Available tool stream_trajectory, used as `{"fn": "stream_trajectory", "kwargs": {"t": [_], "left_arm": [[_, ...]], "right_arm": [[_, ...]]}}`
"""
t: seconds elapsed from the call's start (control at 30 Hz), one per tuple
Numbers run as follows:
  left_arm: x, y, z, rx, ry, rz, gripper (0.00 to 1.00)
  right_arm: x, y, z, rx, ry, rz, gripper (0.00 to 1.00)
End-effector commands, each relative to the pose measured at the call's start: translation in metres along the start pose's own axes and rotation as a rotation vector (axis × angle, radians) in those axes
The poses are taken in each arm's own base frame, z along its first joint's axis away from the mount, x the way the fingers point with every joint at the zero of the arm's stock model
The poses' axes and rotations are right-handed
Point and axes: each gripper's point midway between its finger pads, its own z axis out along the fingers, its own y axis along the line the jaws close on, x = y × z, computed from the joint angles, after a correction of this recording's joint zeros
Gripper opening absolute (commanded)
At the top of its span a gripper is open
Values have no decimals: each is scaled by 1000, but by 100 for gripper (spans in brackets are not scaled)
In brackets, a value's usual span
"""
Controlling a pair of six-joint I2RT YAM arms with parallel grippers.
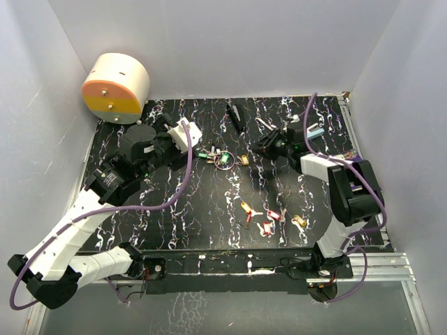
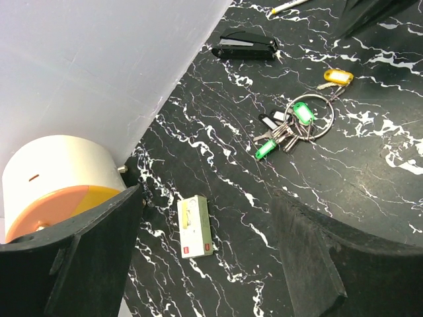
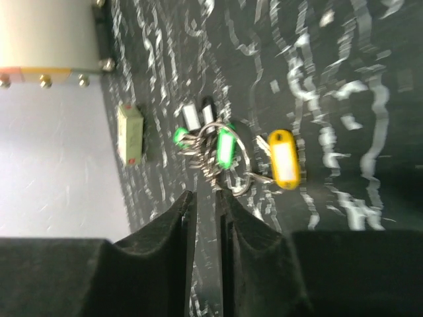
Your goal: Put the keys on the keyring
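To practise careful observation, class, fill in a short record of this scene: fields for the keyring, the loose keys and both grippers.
keyring: mid-table, bearing green-headed keys
yellow-tagged key: at the ring's edge; whether threaded on, cannot tell
loose keys: scattered nearer the arms, apart from the ring
left gripper: wide open, empty
right gripper: slim gap, empty, aimed at the keyring

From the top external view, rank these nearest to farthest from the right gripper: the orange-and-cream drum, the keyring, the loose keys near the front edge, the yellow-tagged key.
1. Yellow-tagged key, just left of the right gripper.
2. Keyring, a little further left, mid-table.
3. Loose keys, toward the near edge of the table.
4. Drum, in the far left corner.
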Motion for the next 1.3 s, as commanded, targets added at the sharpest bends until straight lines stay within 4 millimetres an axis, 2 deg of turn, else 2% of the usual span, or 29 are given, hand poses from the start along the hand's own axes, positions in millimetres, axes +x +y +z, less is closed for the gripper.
{"fn": "stream_trajectory", "kwargs": {"t": [0.0,0.1,0.2,0.27,0.3,0.33,0.37,0.4,0.5,0.57,0.7,0.8,0.97,1.1,1.27], "left_arm": [[-2,6,-1,-31,-15,-28,77],[-2,8,1,-39,-11,-33,77],[-3,11,5,-54,-9,-43,79],[1,19,8,-93,6,-71,84],[4,24,9,-121,18,-93,90],[8,29,11,-142,33,-115,96],[13,34,12,-165,50,-142,97],[19,40,14,-193,66,-176,97],[36,63,19,-267,108,-298,97],[40,72,23,-283,111,-366,97],[37,71,32,-260,107,-401,97],[44,67,36,-263,134,-427,97],[58,64,42,-268,166,-406,97],[81,61,47,-285,230,-417,97],[94,61,53,-279,242,-477,97]], "right_arm": [[-49,-16,-40,95,-186,-58,18],[-65,-22,-60,131,-239,-83,18],[-66,-6,-73,118,-249,-165,29],[-65,6,-80,104,-260,-263,37],[-63,8,-84,106,-263,-307,45],[-62,9,-88,109,-266,-344,66],[-61,10,-92,115,-273,-374,83],[-61,7,-97,134,-278,-402,96],[-69,-5,-115,256,-328,-427,98],[-75,-9,-128,316,-380,-427,98],[-78,-7,-152,344,-482,-500,98],[-77,-2,-167,337,-534,-539,98],[-78,-21,-177,455,-534,-533,98],[-77,-21,-181,446,-553,-543,98],[-78,-27,-183,471,-570,-516,98]]}}
